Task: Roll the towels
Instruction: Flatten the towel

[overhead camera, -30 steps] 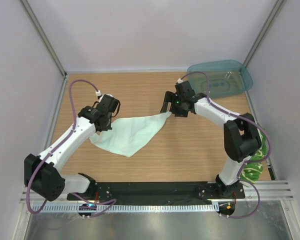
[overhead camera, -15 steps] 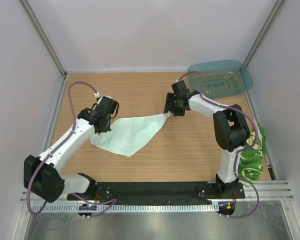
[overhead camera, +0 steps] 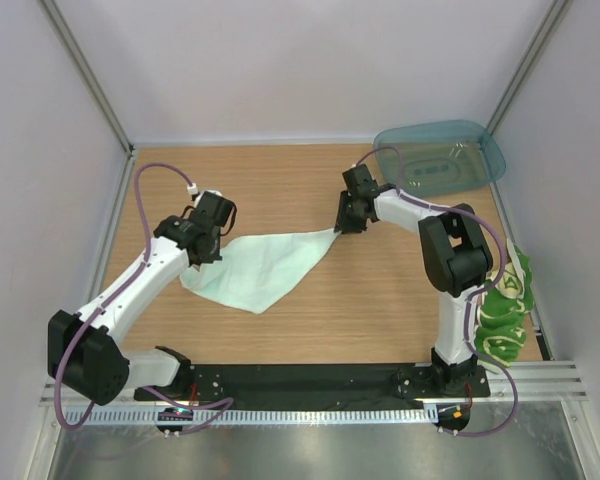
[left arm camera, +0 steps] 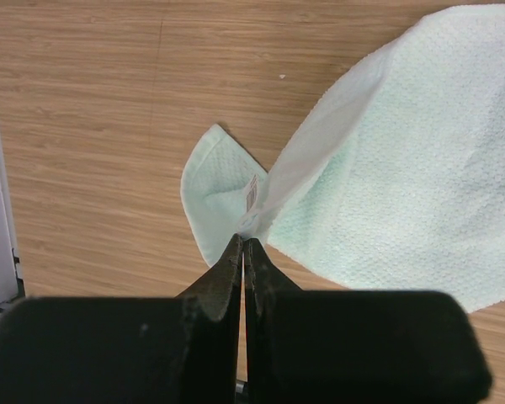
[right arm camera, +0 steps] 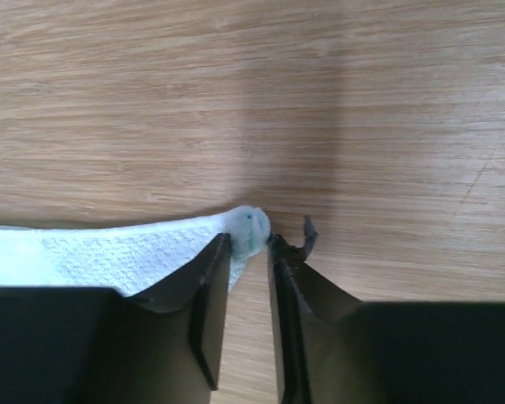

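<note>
The mint towel (overhead camera: 260,265) lies on the table (overhead camera: 280,190), down and to the left of the tray (overhead camera: 480,150) and well apart from it. It is pulled into a long shape. One corner points up toward the tray.

The left gripper (left arm camera: 242,240) is at the end far from the tray. Its fingers (left arm camera: 223,282) are pressed tight together and pinch the towel's edge, just by a small tag (left arm camera: 252,192).

The right gripper (right arm camera: 251,240) is at the corner nearest the tray. It is only a little bit open, and the tip of the corner pokes in between. I cannot tell if it squeezes the corner.

The green towel (overhead camera: 508,305) lies straight down from the tray at the table's edge, partly hidden behind the right arm (overhead camera: 460,260).
</note>
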`<state>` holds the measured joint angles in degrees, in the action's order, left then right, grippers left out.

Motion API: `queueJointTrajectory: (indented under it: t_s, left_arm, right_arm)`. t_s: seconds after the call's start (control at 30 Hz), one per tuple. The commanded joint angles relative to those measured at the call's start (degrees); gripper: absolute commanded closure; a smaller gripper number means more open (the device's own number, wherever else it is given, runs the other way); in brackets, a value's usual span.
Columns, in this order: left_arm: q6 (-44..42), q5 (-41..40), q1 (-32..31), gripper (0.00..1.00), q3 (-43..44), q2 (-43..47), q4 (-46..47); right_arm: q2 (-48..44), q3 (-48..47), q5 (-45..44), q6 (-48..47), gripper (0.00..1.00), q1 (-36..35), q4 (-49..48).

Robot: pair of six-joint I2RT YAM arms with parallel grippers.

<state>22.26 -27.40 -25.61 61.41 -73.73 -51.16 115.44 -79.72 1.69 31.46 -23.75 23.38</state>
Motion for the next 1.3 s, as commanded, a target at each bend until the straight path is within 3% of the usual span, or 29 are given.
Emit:
queueJointTrajectory:
  t_s: [0.0,0.13,0.17,0.47,0.7,0.87,1.07,1.27]
  left_arm:
    - [0.2,-0.2,0.5,1.00,-0.1,0.3,1.8]
    - [0.1,-0.4,0.6,1.00,-0.1,0.0,1.8]
    - [0.1,-0.4,0.7,1.00,0.0,0.0,1.8]
    - [0.3,0.7,0.7,1.00,4.2,3.1,-1.3]
    - [-0.6,5.2,0.7,1.00,7.0,13.9,-3.3]
    - [-2.6,15.1,0.6,1.00,6.9,21.4,-2.7]
    - [-2.3,20.7,0.6,1.00,7.8,30.6,-4.7]
    - [-2.0,26.0,0.6,1.00,7.7,34.6,-6.4]
  right_arm:
    - [0.1,-2.5,0.5,-0.9,0.71,0.4,-3.2]
    - [-0.7,-2.1,1.3,-1.5,0.97,0.4,-4.0]
    - [-1.1,-1.9,1.5,-1.8,0.99,0.3,-4.4]
    - [-13.3,1.6,1.6,-4.5,0.99,0.3,-2.6]
    - [-32.7,12.4,2.3,-3.9,0.99,0.3,1.1]
    - [-49.6,18.9,3.8,-0.4,0.99,0.1,4.5]
    - [-67.0,19.4,-0.4,0.6,0.99,-0.3,15.4]
    - [-72.4,16.9,-8.5,1.8,0.99,-0.2,21.7]
